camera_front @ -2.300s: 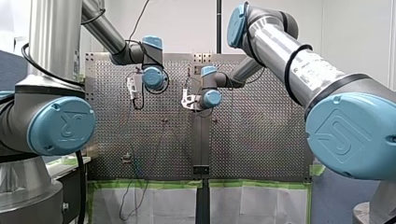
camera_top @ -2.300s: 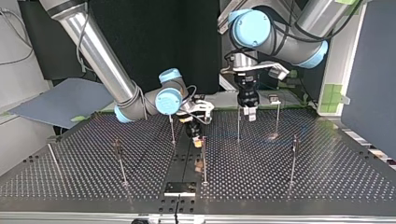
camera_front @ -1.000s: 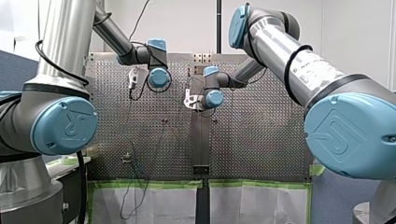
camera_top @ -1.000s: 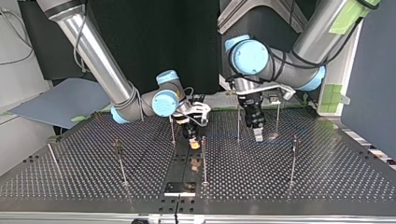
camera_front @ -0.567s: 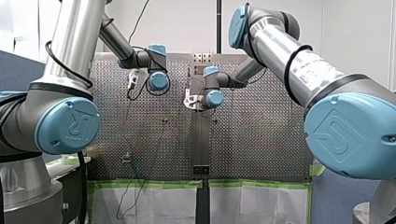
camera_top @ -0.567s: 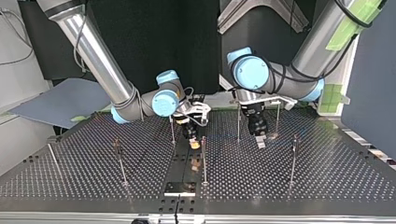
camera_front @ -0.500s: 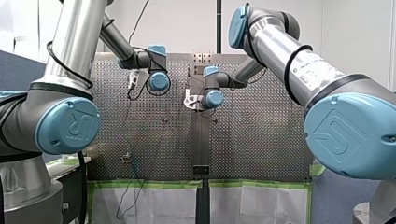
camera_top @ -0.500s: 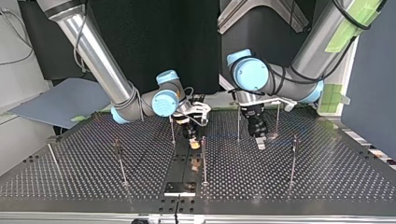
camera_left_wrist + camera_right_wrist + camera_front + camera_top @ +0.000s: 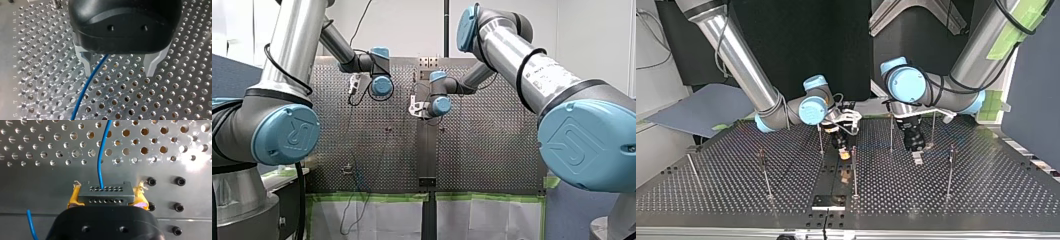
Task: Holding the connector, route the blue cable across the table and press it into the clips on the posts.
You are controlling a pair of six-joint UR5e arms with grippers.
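Right gripper [image 9: 106, 198]: clamped on the connector [image 9: 105, 190], one yellow pad [image 9: 73, 198] against each end of it.
Connector: dark grey block with two rows of small holes, held low over the middle strip [image 9: 35, 182] of the perforated table [image 9: 736, 192]; black screw heads [image 9: 180, 181] in the strip just beside it.
Blue cable [image 9: 101, 157]: out of the connector's farther row of holes, straight ahead of the right gripper and on over the perforated surface; another short stretch beside that gripper's black body.
Left gripper [image 9: 119, 65]: released, pale fingers [image 9: 85, 62] spread wide, nothing clamped between them.
Cable at the left gripper: out from under the black body, close along the inner side of one finger, then away across the holes; touching that finger or not, cannot tell.
Place in the top view: right gripper at the table's middle, over the strip; left gripper to the right of it, apart from it, fingertips low over the table.
Posts [image 9: 891, 131]: thin upright rods, standing apart over the table; left gripper between two of them, right gripper near two others.
Clips: too small to make out; cable in any of them or not, cannot tell.
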